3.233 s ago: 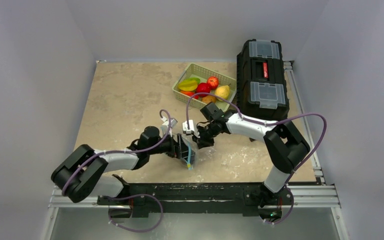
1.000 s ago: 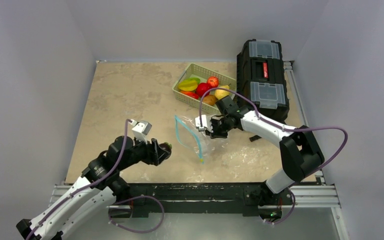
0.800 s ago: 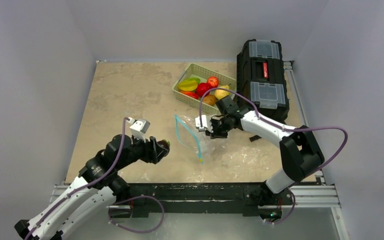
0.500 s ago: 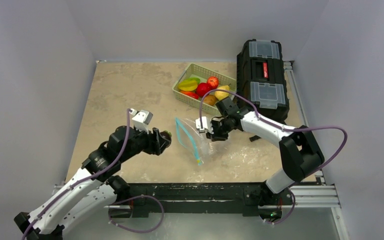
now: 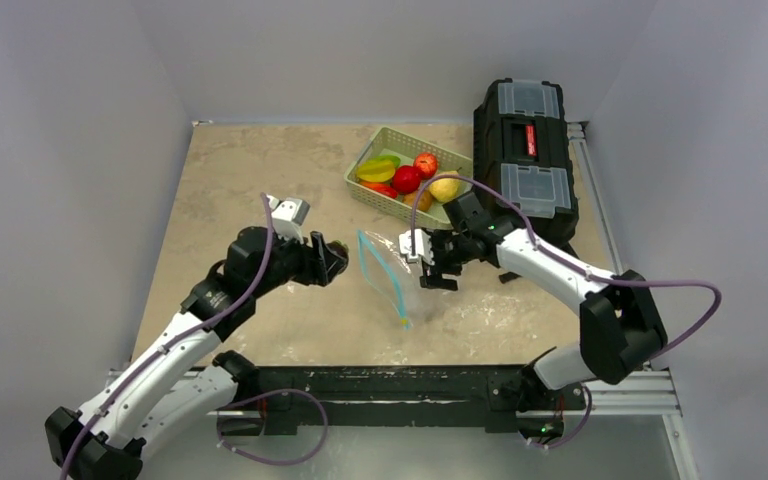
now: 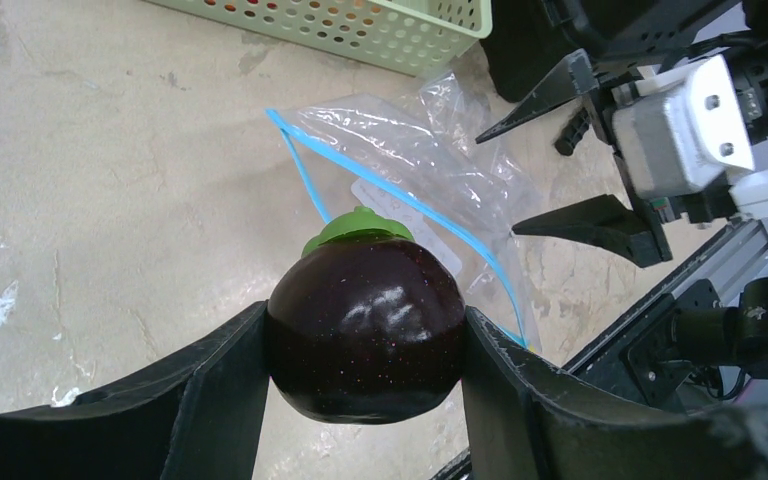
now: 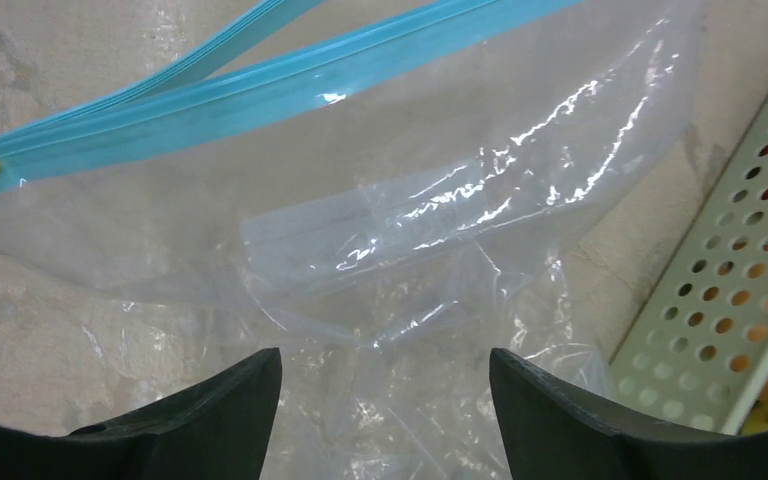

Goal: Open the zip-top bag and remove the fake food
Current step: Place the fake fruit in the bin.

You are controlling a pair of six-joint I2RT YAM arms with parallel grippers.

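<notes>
Here, a black toolbox (image 5: 525, 155) stood just right of the pale green basket (image 5: 370, 192), which held red, yellow and orange fake food (image 5: 405, 178). The zip-top bag (image 5: 400, 280) lay crumpled just nearer the arms than the basket. Over it hung the right gripper (image 7: 382, 365), jaws spread, gripping nothing. Left of the basket's near corner, the left gripper (image 6: 365, 350) clasped a dark purple fake fruit (image 6: 360, 300).
</notes>
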